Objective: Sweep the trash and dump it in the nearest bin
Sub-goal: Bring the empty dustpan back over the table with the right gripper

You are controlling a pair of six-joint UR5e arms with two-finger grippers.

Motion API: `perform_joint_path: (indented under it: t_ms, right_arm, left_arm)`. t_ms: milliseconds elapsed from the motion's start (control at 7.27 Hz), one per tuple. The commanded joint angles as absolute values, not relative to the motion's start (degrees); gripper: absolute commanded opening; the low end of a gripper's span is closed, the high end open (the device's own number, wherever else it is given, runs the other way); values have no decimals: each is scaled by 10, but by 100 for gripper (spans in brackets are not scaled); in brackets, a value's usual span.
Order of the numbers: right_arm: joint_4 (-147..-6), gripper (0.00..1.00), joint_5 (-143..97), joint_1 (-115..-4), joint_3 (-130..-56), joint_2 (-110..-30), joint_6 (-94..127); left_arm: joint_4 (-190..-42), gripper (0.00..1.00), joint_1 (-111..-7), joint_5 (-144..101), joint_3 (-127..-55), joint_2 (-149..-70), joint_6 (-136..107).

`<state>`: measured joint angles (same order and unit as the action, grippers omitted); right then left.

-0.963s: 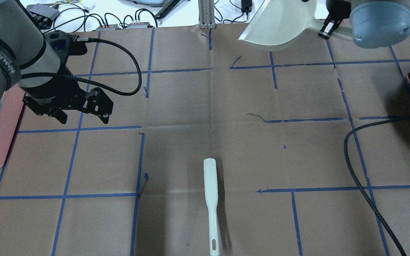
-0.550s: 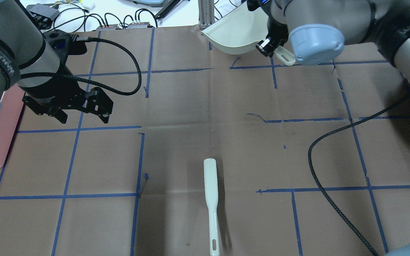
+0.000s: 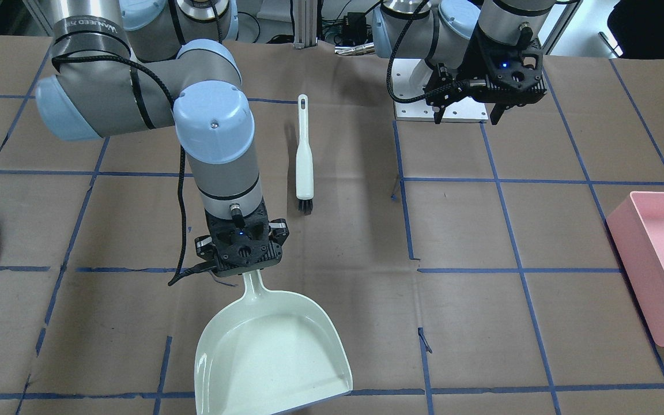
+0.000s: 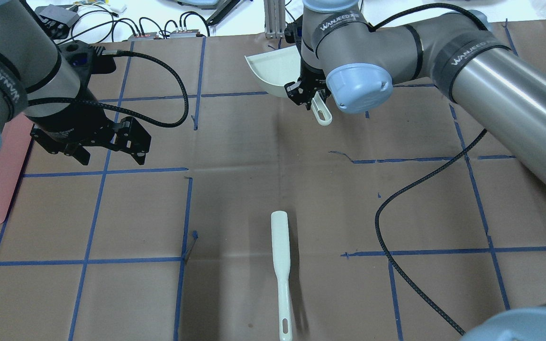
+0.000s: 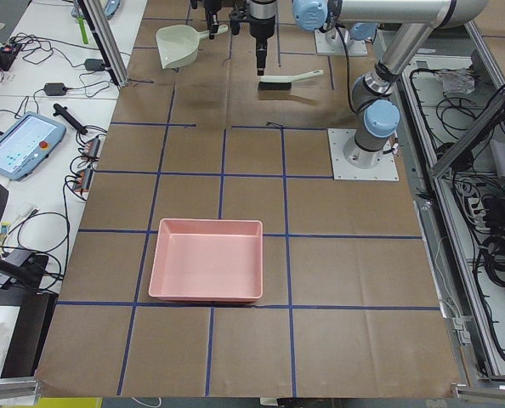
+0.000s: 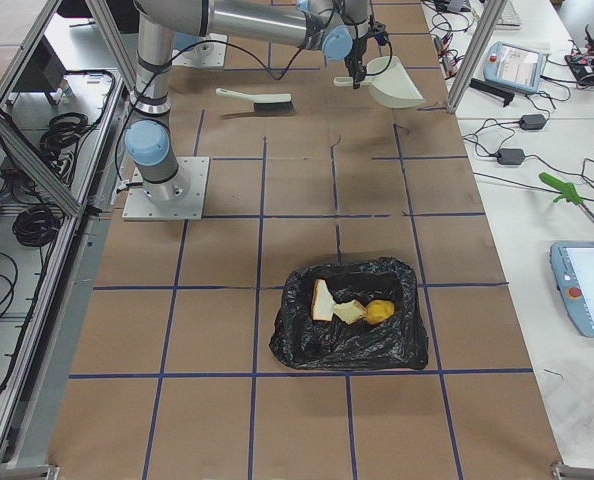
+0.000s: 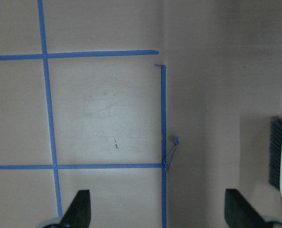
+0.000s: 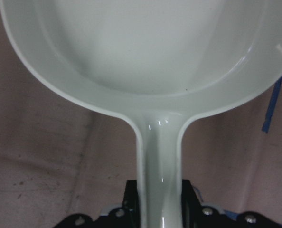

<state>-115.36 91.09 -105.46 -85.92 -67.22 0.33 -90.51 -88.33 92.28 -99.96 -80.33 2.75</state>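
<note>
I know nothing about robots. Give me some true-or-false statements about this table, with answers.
1. The right end effector grips the dustpan by its handle. True.
2. The dustpan holds bread slices. False: it is empty; the bread slices lie in the black bin.
3. The left end effector holds the brush. False: it is open and empty; the brush lies on the table.
4. A yellow lump sits in the black bin. True.

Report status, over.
Status: right gripper shut on dustpan handle, pan empty; left gripper open, empty. The trash sits in the bin. The brush lies on table.
</note>
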Motion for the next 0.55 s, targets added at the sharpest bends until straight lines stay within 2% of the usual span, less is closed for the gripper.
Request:
perform_joint_path:
  t_ms: [0,413]
  right_arm:
    - [-1137,2,897,-1086,-859,-643,66]
    - [-1143,2,897,-1112,-858,-615,158]
  left_arm:
    - [-904,99,-883,924,-1000,-804,26]
    - [-904,99,-883,924,-1000,-807,26]
